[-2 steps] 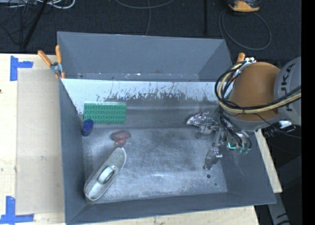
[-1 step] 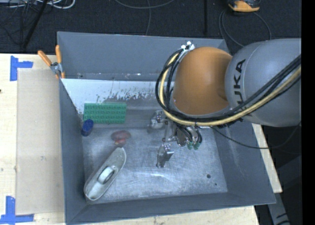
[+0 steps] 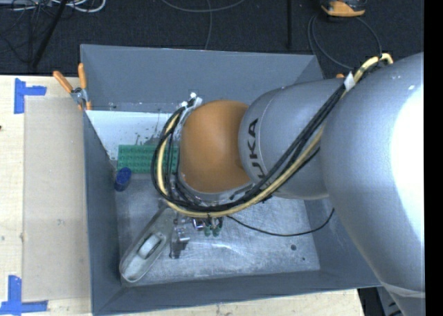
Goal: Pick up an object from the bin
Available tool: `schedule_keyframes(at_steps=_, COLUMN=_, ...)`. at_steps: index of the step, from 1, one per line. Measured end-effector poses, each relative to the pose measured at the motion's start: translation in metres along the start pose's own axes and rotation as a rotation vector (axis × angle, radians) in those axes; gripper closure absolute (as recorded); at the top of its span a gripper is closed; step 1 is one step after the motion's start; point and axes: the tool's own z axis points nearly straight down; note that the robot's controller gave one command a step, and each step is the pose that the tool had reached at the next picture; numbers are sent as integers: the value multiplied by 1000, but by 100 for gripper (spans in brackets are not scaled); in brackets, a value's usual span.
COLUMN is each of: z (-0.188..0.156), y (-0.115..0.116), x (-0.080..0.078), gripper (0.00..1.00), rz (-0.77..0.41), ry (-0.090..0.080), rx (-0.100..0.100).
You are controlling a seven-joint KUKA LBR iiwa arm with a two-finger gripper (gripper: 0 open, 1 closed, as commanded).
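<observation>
End effector (image 3: 181, 237) is hanging low over the grey bin (image 3: 97, 238) floor, apart or together impossible to tell, while a clear oblong scoop-like thing (image 3: 142, 256) is lying just to its left, long axis slanting up toward it.

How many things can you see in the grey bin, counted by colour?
Green: 1, a studded block
Blue: 1, a small cap
Clear: 1, a long see-through piece
Total: 3 in view; the arm could hide more.
</observation>
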Motion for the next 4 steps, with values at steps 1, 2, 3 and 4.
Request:
schedule_keyframes(at_steps=1, z=32, y=24, x=3, gripper=0, rz=-169, ry=-10, rx=8)
schedule_keyframes(at_steps=2, z=32, y=22, x=3, gripper=100, rz=-173, ry=-4, rx=14)
schedule_keyframes(at_steps=3, z=34, y=2, x=0, gripper=100, rz=-294, ry=-5, rx=21)
schedule_keyframes(at_steps=4, z=-109, y=-9, x=-6, gripper=100, rz=-431, ry=-12, rx=4)
